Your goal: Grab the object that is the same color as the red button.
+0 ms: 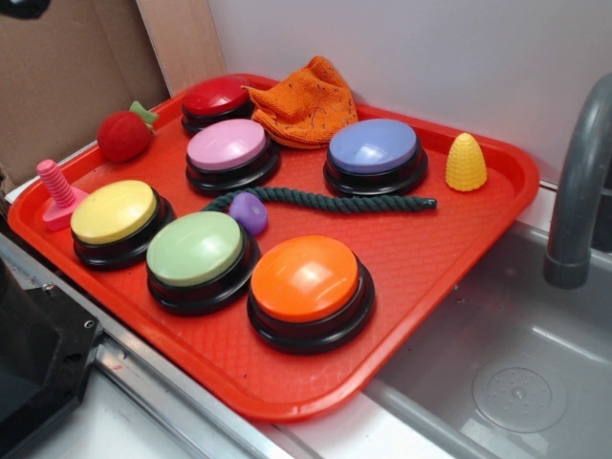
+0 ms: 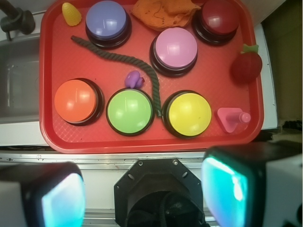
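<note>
step: reach | strawberry (image 2: 246, 67) at tray's (image 2: 52, 71) 3 o'clock edge, beside red button (image 2: 218, 17) | fingers (image 2: 222, 182) apart, short of tray | advice: descend centred, avoid pink bolt (image 2: 232, 118)

A red tray (image 1: 459, 249) carries six buttons, toys, rope, cloth.

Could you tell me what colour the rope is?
Dark green rope, clearest in the exterior view.

The end effector (image 2: 142, 194) hangs high, fingers spread wide, holding nothing
</note>
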Robot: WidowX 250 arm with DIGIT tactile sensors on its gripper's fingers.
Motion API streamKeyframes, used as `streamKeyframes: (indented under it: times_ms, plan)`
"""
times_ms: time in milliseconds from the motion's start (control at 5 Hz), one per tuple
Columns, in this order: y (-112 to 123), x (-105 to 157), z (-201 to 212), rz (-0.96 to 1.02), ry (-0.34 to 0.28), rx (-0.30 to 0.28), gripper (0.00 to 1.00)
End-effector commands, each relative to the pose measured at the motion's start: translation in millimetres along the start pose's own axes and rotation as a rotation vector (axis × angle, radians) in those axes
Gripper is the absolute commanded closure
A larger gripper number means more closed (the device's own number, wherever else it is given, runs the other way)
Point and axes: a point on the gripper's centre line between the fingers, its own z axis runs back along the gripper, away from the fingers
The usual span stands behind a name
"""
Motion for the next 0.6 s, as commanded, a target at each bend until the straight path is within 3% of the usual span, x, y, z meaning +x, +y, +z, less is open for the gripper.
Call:
streamKeyframes:
  times_ms: [0, 400]
  plan:
    - [0, 0, 0, 0.0, 0.0, 0.0, 0.0]
    - [62, 40, -44, -0.026, -0.073, 0.118, 0.0]
